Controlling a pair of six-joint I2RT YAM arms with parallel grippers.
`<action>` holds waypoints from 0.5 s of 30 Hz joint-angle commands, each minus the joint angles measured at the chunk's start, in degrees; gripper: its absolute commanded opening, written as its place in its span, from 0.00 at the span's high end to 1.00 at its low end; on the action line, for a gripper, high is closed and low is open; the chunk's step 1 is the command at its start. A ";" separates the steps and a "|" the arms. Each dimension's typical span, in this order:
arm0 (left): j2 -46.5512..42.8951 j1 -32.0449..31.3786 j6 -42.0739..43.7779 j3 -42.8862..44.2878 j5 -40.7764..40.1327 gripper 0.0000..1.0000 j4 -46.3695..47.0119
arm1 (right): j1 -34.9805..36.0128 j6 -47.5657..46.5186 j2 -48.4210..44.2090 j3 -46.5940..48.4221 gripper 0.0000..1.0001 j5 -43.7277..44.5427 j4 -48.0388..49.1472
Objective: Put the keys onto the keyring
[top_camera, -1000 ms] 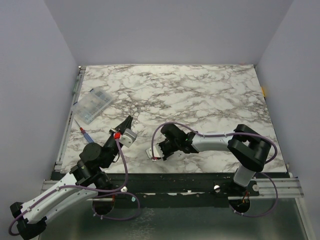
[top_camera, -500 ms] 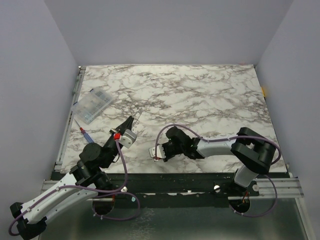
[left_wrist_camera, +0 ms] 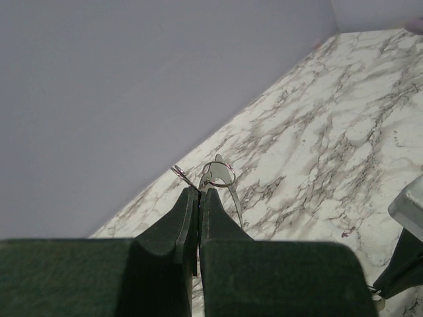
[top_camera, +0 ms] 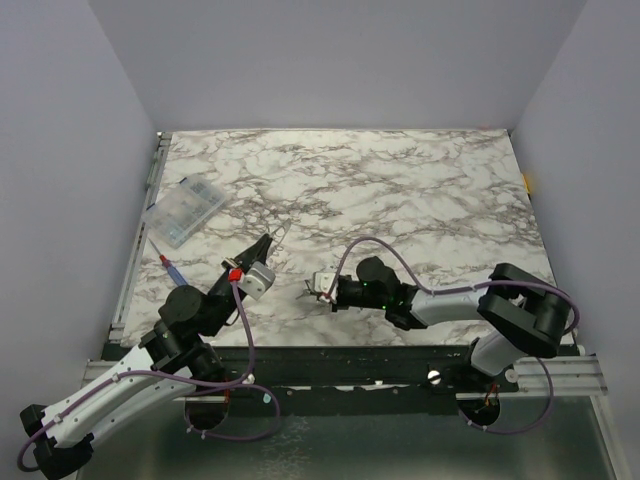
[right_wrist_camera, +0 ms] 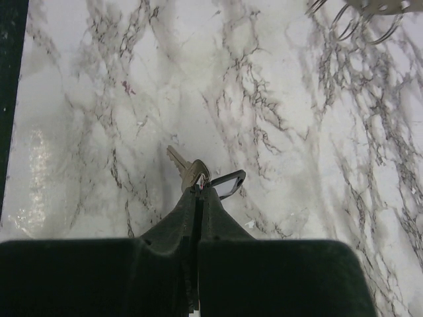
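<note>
Far left: a clear box (top_camera: 186,211) is seen on the table (top_camera: 420,190), well apart from both arms.
Left arm: the left claw (left_wrist_camera: 199,193) is pressed fully shut, and the keyring (left_wrist_camera: 219,174) is pinched at its tips and held up off the marble; a smaller loop (left_wrist_camera: 179,172) and a thin metal strip (left_wrist_camera: 235,201) are seen at the same spot.
Gap: keyring and key are seen near each other, not touching.
Right arm: the right claw (right_wrist_camera: 199,189) is pressed fully shut on the head of the key (right_wrist_camera: 182,165), with a dark tag (right_wrist_camera: 227,183) just beside it.
Risk, slip: the key is held by little metal, so it could be twisted loose when pushed against the ring.
Risk, miss: the ring's split may not be opened, so the key could be skidded off.
</note>
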 commanded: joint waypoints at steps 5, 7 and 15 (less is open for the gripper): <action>-0.76 0.31 -1.44 2.23 4.86 1.00 -2.15 | -1.95 8.89 -7.13 -2.69 1.00 1.24 7.77; -0.25 0.30 -1.48 2.93 6.70 1.00 -3.14 | -2.54 10.12 -9.49 -3.47 1.00 1.25 7.33; 4.12 0.32 -0.58 8.37 13.07 1.00 -6.04 | -5.07 14.35 -22.87 -8.78 1.00 6.68 2.60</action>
